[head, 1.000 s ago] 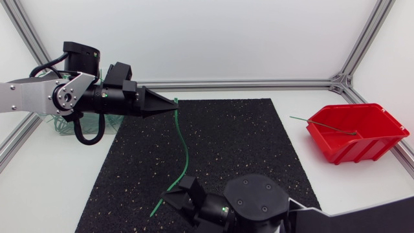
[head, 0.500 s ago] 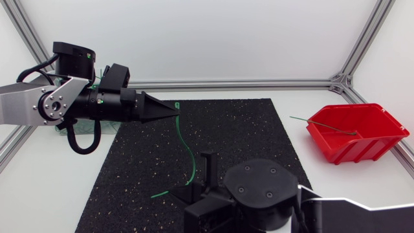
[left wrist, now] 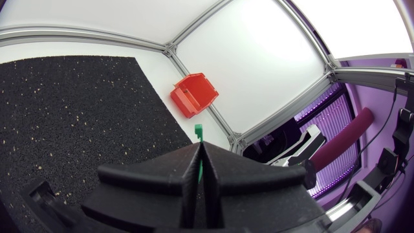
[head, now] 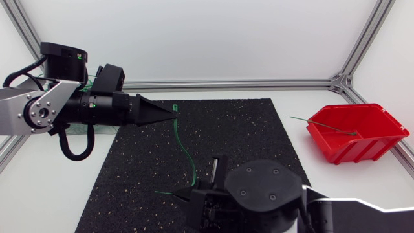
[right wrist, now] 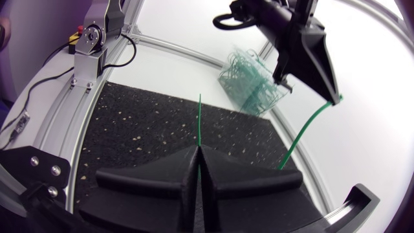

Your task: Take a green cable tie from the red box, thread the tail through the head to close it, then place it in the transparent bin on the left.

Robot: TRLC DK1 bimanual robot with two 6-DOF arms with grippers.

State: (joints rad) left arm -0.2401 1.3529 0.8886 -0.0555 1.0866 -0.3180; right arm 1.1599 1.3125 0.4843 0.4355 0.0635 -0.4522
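Right gripper [right wrist: 198, 149] is nearest the head camera, well above the near part of the mat. Its fingers [right wrist: 155, 171] are clenched on the green cable tie [head: 185, 150], seam pressed together, thin tail poking straight out ahead of the tips. Tail end is well clear of the mat.

From beside the right fingers, the rest of the tie rises in one arc to the left gripper [head: 173, 111]. Left fingers [left wrist: 155, 171] are also clamped tight, grasping the tie just behind its head. The small square head stands just proud of those tips, clear of the surface. So the tie is out of the box, strung between both grippers, and not threaded: head and tail are well apart.

Surface is a black rubber mat [head: 239, 136] with pale speckles, flat on a white desk [head: 58, 188]. Both sets of fingertips are over the mat.

Transparent bin [right wrist: 249, 81] sits back along the left arm from its fingertips, on white desk just off the mat's corner, with a tangle of green ties inside. Red box [head: 356, 133] is well apart from both pairs of fingers, on white desk past the mat's edge, top open. A loose tie [head: 323, 123] lies across its opening and sticks out past the rim. Aluminium rail [head: 259, 84] runs along the desk edge beyond the left fingertips.
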